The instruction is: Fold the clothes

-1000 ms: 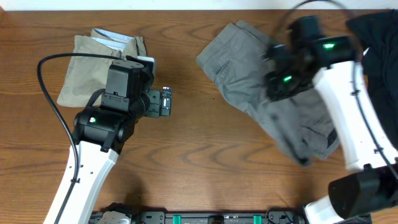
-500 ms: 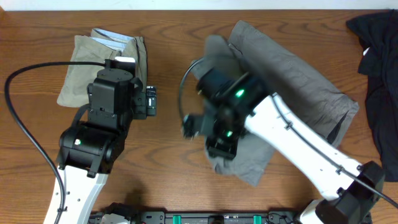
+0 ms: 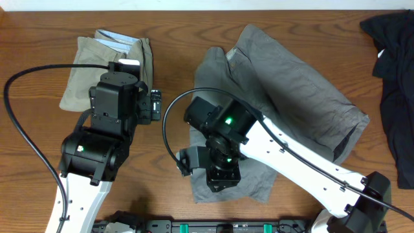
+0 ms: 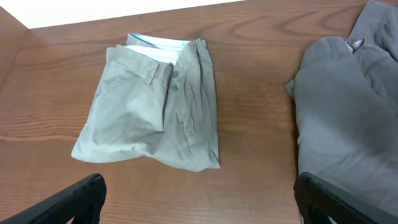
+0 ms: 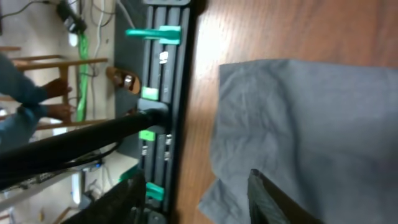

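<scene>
Landmark: grey shorts [image 3: 291, 97], lying crumpled and diagonal on the counter [image 3: 168, 162]. One part runs toward the far edge. Another flap lies flat toward the near edge, under my right arm.

Right hand [image 5: 199, 200]: over that near flap, fingers [image 5: 132, 198] spread apart, nothing pinched. Right wrist view shows a corner of the grey cloth flat on the wood, in line with the gap between the fingers. The tips don't touch the cloth. Past the cloth edge there's a strip of bare wood, then the dark rail [image 5: 166, 93] with green clips.

Left hand [image 4: 199, 198]: to the left of the grey shorts, spread wide and empty. It sits above bare wood and isn't touching the cloth. The grey shorts' left edge is bunched up and shows at the right of the left wrist view.

Khaki shorts [image 4: 155, 112]: left of the grey shorts and well apart from them, with bare wood between. They're folded into a rough rectangle, with the waistband and pale lining at the far end. In the overhead view my left wrist covers part of them.

Black garment [image 3: 394, 77]: right of the grey shorts, in a loose heap that runs off the frame edge. There's a gap between it and the grey cloth, so they don't touch.
</scene>
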### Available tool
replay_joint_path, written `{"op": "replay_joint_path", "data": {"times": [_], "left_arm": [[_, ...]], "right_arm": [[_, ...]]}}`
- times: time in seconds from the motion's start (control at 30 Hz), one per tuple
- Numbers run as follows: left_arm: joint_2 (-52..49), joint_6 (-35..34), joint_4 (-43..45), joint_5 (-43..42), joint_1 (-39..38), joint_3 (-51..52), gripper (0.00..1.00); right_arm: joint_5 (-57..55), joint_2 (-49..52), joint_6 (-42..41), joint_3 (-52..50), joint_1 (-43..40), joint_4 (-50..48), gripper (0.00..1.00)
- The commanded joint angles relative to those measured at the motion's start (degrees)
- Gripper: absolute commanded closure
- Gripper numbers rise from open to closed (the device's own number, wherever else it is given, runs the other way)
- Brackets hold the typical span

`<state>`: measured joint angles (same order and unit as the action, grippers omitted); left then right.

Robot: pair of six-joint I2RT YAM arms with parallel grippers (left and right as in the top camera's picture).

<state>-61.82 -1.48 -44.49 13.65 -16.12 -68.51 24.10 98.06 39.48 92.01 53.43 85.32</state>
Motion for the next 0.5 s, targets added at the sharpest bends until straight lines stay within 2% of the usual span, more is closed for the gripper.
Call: {"op": "replay_joint_path", "data": {"times": [0.0,0.1,0.3,0.4,0.47], "left_arm": [[0.07,0.33,0.2,-0.28,0.42,-1.38,0.02],[-0.66,0.35,0.28,-6.62,0.42,-1.38,0.02],[-8.07,0.37,1.62,-22.67,0.42,-1.36,0.02],[-14.88,0.37,3.76,-26.1,0.42,-1.36,0.02],[-20.17,0.39,6.27,-27.61,0.42,-1.36,0.02]], "right_arm": [[-0.11,-1.18,-2.62,0.11,-4.31,-3.21,0.46],[-0.11,-2.43,-9.94,0.26,-10.27,-9.62,0.45],[-0.31,-3.56,-32.2,0.24,-26.34,-24.3,0.42],[-0.31,-3.04,-37.51,0.22,-32.52,-28.22,0.43],[-0.28,-2.75,-38.82,0.22,-35.98,-29.68,0.39]]}}
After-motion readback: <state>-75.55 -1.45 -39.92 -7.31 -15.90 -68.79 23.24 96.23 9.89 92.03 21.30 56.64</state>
